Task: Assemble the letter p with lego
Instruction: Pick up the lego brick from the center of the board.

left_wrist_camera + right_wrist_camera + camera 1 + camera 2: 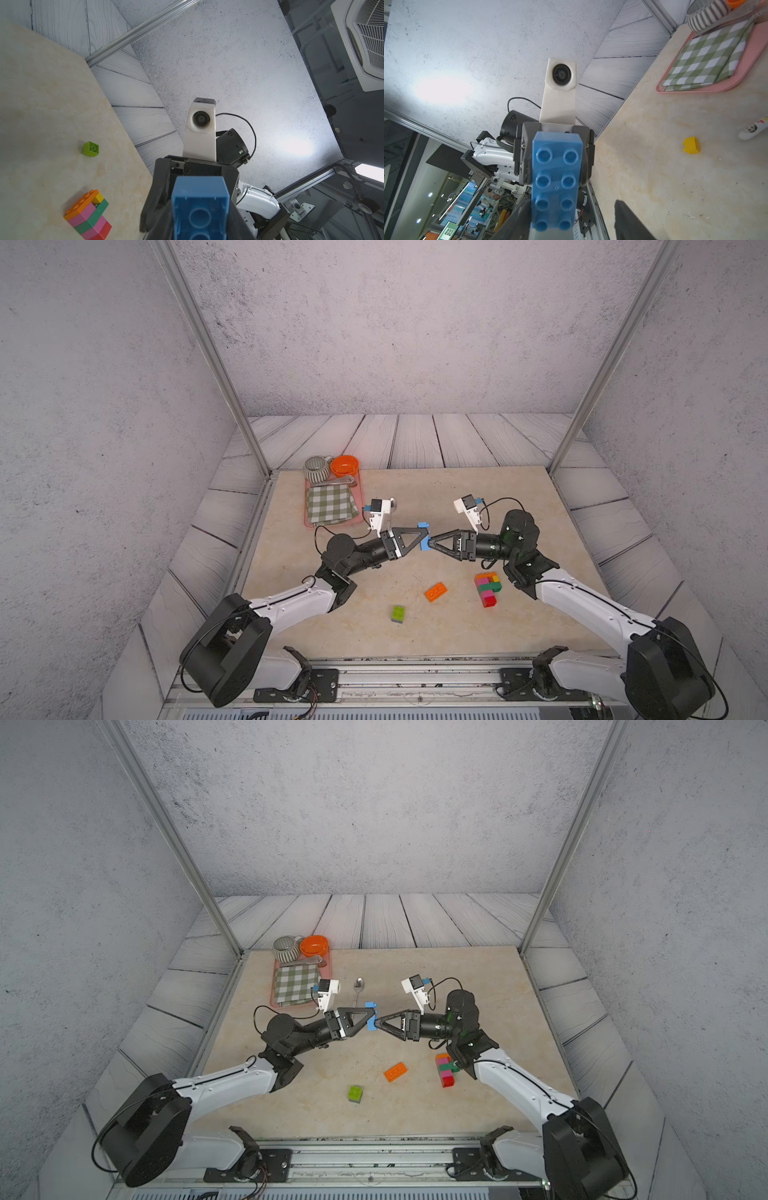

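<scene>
Hanging above the bench [374, 635], the blue oblong brick [424, 546] is clamped at one end in the left claw [425, 536]. The right claw [432, 540] faces it, its fingers apart and straddling the brick's free end, one finger [629, 220] clear of it. On the bench below lie an orange brick [436, 592], a lime brick [398, 613] and, near the right arm, a stacked cluster [487, 588] of orange, pink, green, yellow and red bricks.
</scene>
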{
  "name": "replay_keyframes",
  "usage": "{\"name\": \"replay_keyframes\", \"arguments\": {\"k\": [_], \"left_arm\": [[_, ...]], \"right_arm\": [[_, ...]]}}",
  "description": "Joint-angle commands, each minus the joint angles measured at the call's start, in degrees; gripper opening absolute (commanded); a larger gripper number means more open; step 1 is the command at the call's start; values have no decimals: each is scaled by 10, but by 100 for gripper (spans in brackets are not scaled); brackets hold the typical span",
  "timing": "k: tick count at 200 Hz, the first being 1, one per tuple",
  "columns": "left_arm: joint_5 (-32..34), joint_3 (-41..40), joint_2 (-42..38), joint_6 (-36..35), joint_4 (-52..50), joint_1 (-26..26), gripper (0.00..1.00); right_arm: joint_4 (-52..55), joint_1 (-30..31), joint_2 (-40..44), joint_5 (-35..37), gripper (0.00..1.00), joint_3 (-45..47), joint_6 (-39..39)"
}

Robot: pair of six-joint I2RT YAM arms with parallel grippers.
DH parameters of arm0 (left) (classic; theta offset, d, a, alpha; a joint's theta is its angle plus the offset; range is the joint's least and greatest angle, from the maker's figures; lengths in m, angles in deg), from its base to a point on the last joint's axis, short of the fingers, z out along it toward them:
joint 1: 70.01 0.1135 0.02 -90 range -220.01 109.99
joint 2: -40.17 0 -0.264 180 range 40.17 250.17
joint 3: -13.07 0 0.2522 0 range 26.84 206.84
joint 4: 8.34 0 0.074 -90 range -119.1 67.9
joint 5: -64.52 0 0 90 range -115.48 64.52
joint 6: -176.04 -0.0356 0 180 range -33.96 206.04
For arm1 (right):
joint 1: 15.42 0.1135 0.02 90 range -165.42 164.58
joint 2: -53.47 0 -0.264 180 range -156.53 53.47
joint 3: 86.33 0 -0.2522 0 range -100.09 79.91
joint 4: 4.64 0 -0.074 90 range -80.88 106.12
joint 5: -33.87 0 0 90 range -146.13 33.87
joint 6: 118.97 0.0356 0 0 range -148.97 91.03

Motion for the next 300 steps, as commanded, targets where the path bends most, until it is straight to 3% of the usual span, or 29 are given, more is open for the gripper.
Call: {"name": "replay_keyframes", "arguments": {"k": [1, 26, 55, 66, 84, 103, 132, 159, 167, 188, 218, 238, 280, 300], "left_arm": [[3, -9, -14, -14, 42, -8, 18], [8, -11, -16, -18, 43, -11, 18], [13, -12, -19, -19, 40, -12, 21], [12, -9, -23, -20, 26, -12, 31], [11, -4, -33, -23, 0, -11, 62], [17, -5, -48, -27, -28, -6, 73], [-23, 24, -57, -48, -107, 4, 61], [-48, 31, -51, -49, -118, 8, 32], [-51, 30, -50, -49, -119, 8, 28], [-59, 27, -47, -51, -125, 8, 31], [-69, 20, -54, -66, -145, 8, 56], [-83, 19, -62, -83, -167, 8, 58], [-94, 12, -72, -100, -187, 8, 32], [-91, 7, -79, -104, -192, 8, 13]], "right_arm": [[-29, 16, 4, -27, 59, -28, 13], [-9, 27, 1, -27, 44, -41, -1], [17, 31, 4, -29, 12, -46, -18], [60, 32, 11, -26, 3, -52, -48], [145, 32, 21, -25, 0, -62, -108], [241, 31, 23, -35, 0, -76, -177], [315, 31, 20, -49, 0, -81, -238], [346, 32, 15, -51, 0, -84, -260], [348, 32, 14, -51, 0, -84, -261], [348, 32, 9, -53, 0, -88, -261], [354, 32, 5, -54, 0, -98, -260], [359, 32, -2, -57, 0, -107, -258], [362, 30, -16, -64, 0, -118, -255], [359, 31, -22, -63, 7, -121, -251]]}}
